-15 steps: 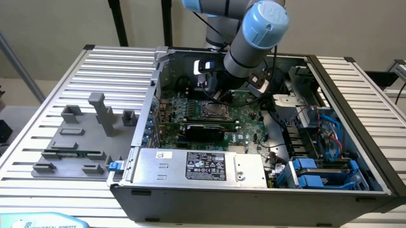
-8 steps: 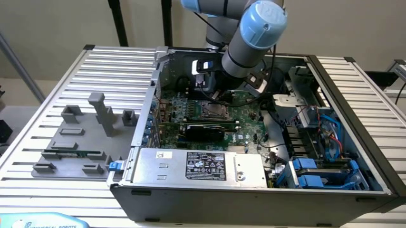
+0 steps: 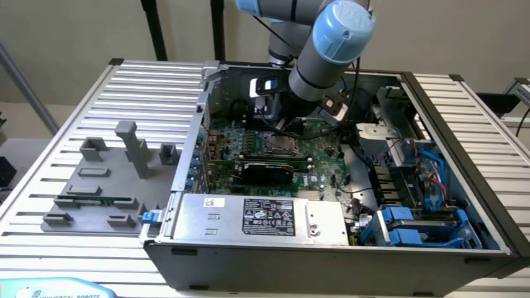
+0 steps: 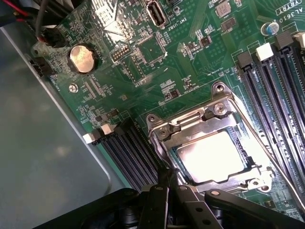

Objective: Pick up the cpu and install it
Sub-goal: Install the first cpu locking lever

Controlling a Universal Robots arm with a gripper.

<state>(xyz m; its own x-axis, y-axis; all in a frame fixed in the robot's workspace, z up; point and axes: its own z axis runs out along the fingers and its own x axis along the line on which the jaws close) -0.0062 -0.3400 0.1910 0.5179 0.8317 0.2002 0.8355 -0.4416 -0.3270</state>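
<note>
In the wrist view, the cpu is seen lying flat inside the socket frame on the motherboard. The gripper is shut and empty, its tip poised just beside the chip's near edge, directly above the socket.

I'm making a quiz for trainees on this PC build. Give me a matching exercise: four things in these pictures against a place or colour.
Things:
1. cpu
2. coin battery
3. memory stick
4. power supply

Descriptions:
A. lies among grey fixture blocks, outside the case
B. silvery square inside the socket frame
C. round, shiny, on the green board
D. grey box with a black label, at the case's near wall

Pairs: 1-B, 2-C, 3-A, 4-D
</note>
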